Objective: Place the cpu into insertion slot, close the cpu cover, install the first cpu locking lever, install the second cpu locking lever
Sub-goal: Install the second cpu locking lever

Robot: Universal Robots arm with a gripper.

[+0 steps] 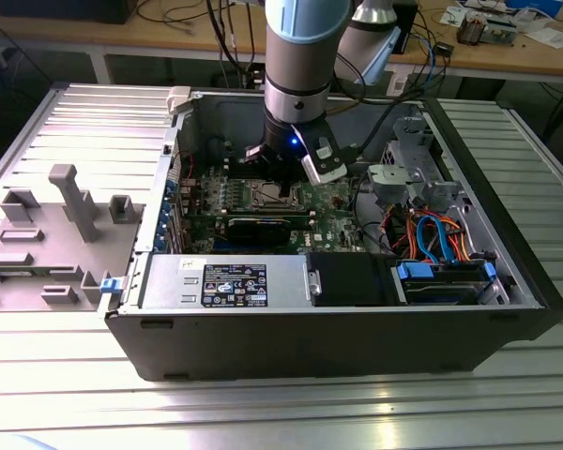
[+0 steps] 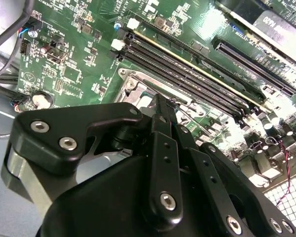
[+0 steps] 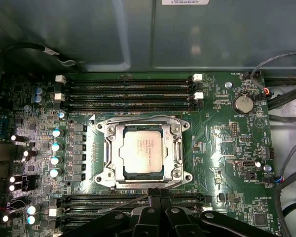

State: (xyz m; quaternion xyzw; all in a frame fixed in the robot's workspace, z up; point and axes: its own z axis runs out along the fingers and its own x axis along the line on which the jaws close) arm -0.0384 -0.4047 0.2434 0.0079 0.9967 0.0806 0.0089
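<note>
In the first wrist view the cpu [image 3: 142, 149] lies flat in the insertion slot [image 3: 104, 174], its dull silver top showing through the window of the cpu cover [image 3: 174, 148], which lies down over it. One thin wire locking lever [image 3: 138, 117] runs along the slot's side nearest the upper memory slots. A second wire lever [image 3: 122, 205] slants up to my gripper's tip on the opposite side. My gripper [image 3: 158, 196] is shut, fingers pressed together, right at that edge of the slot. The exterior view has the gripper [image 1: 281, 190] low over the board inside the case. The fingers [image 2: 160, 106] taper over the slot's rim.
Long black memory slots [image 3: 128, 91] flank the slot on both sides. A black card [image 1: 263, 228] lies across the board. The case walls [image 1: 310, 328], a drive cage [image 1: 413, 178] and coloured cables [image 1: 436, 239] surround the board. A grey fixture [image 1: 70, 202] stands on the exterior view's left.
</note>
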